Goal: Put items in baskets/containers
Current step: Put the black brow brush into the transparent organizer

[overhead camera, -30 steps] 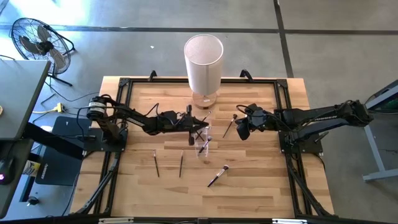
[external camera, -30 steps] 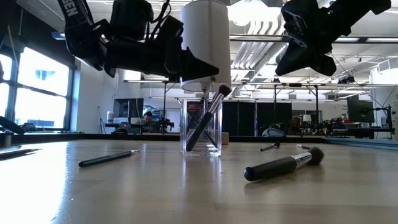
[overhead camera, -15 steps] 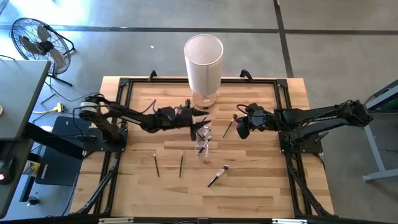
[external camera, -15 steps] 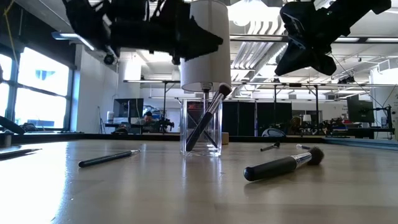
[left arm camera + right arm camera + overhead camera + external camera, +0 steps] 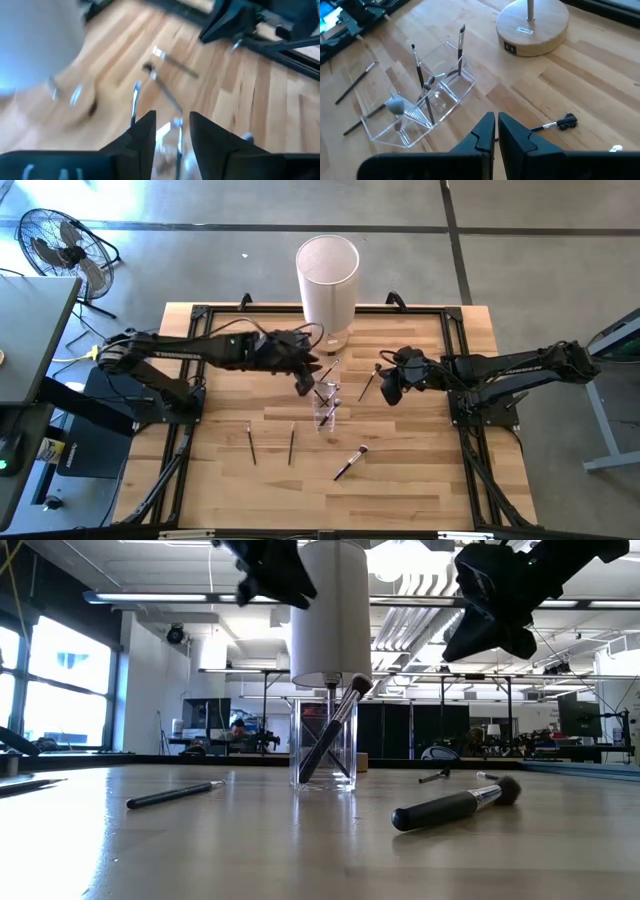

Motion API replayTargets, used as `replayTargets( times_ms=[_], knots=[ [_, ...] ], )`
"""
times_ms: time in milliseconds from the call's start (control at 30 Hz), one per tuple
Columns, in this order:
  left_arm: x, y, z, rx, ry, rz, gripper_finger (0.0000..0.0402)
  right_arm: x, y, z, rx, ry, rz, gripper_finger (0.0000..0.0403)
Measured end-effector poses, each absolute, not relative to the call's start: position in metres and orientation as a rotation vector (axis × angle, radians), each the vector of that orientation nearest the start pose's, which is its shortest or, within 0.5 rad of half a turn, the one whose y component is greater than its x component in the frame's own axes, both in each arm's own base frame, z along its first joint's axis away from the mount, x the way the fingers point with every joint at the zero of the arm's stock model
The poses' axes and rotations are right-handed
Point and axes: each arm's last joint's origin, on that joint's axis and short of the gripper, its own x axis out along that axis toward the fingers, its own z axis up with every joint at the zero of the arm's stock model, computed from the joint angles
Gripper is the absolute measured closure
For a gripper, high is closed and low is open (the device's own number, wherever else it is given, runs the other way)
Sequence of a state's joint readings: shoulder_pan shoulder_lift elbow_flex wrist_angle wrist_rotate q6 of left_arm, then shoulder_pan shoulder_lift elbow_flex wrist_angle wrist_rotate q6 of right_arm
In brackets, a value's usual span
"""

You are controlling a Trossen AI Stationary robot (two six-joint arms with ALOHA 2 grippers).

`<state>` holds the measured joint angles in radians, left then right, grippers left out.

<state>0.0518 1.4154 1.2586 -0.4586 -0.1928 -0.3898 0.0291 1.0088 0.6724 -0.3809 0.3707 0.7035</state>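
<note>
The left gripper [image 5: 306, 383] hangs in the air just left of the clear container [image 5: 327, 408], its fingers parted with nothing between them, so I take it a brush has just gone in and the arm is between drops. Brushes already stand tilted in the container [image 5: 420, 107], which sits mid-table just in front of the tall white cylinder [image 5: 327, 280]. The right gripper [image 5: 386, 392] waits right of the container with its fingers pressed together and nothing in them; a short brush [image 5: 369, 381] lies just beside it. Three more brushes lie nearer: two thin ones [image 5: 250, 441] [image 5: 291, 444] to the left and a thick one [image 5: 349, 463] to the right. Next, I'd say, the left gripper needs to drop to one of the thin brushes and close across the handle.
</note>
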Motion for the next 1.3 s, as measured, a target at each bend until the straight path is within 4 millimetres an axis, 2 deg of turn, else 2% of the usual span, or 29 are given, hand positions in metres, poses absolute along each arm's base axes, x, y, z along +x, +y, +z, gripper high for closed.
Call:
replayTargets(
  times_ms=[100, 167, 300, 467, 633, 767, 933, 1067, 1200, 1300],
  knots=[
    [0.299, 0.014, 0.335, -0.419, 0.665, 0.395, 0.0309, 0.202, -0.004, 0.240, 0.494, 0.570, -0.534, 0.0386],
    [0.297, 0.004, 0.328, -0.436, 0.720, 0.391, 0.0330, 0.202, -0.004, 0.240, 0.480, 0.576, -0.522, 0.0386],
    [0.290, -0.029, 0.306, -0.478, 0.782, 0.382, 0.0390, 0.202, -0.004, 0.240, 0.484, 0.580, -0.513, 0.0386],
    [0.266, -0.068, 0.274, -0.554, 0.782, 0.510, 0.0398, 0.203, -0.003, 0.240, 0.494, 0.582, -0.500, 0.0386],
    [0.236, -0.095, 0.250, -0.538, 0.850, 0.478, 0.0400, 0.203, -0.004, 0.241, 0.494, 0.569, -0.506, 0.0386],
    [0.213, -0.098, 0.234, -0.523, 0.843, 0.529, 0.0401, 0.206, -0.005, 0.245, 0.494, 0.502, -0.528, 0.0386],
    [0.186, -0.084, 0.221, -0.493, 0.849, 0.518, 0.0401, 0.214, -0.011, 0.256, 0.481, 0.383, -0.514, 0.0396],
    [0.160, -0.071, 0.214, -0.448, 0.843, 0.475, 0.0401, 0.222, -0.023, 0.267, 0.488, 0.375, -0.610, 0.0400],
    [0.136, -0.058, 0.212, -0.456, 0.790, 0.425, 0.0401, 0.232, -0.043, 0.268, 0.557, 0.522, -0.765, 0.0401],
    [0.122, -0.050, 0.214, -0.459, 0.733, 0.377, 0.0401, 0.237, -0.059, 0.256, 0.696, 0.706, -0.909, 0.0402]
  ],
)
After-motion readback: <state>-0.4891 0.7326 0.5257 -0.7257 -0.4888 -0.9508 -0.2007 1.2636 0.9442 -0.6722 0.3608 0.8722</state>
